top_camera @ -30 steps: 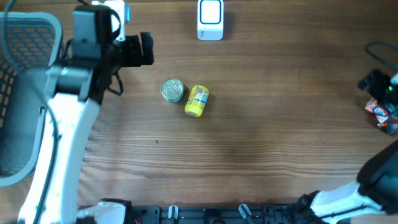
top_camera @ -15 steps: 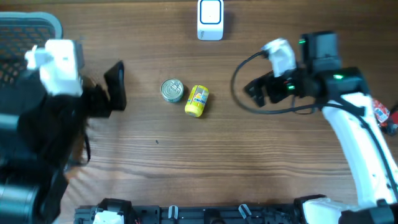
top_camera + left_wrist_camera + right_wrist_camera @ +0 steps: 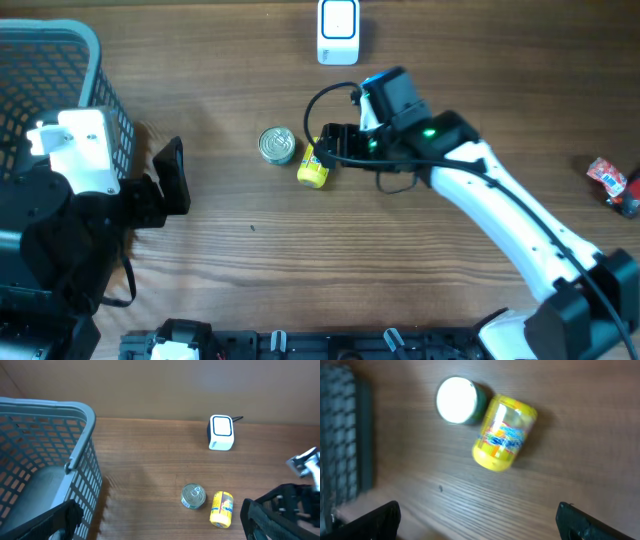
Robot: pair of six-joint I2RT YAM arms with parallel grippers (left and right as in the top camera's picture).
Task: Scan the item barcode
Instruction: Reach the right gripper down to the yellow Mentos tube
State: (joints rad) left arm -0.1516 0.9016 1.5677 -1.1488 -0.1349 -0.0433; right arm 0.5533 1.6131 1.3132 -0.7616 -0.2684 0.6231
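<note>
Reaches in from the near right corner of the surface with the right arm (image 3: 500,210), its long white link slanted up and left toward the middle. Ends there in a black wrist with a green light, turned to the left. Holds the right fingers (image 3: 335,140) spread wide above the surface, gripping nothing; shows only their dark tips in the two bottom corners of the right wrist view. Sits with the left arm (image 3: 70,210) bunched at the left edge, white wrist block on top of black links. Points the left fingers (image 3: 168,180) forward, spread wide too, empty, well apart from the right ones
</note>
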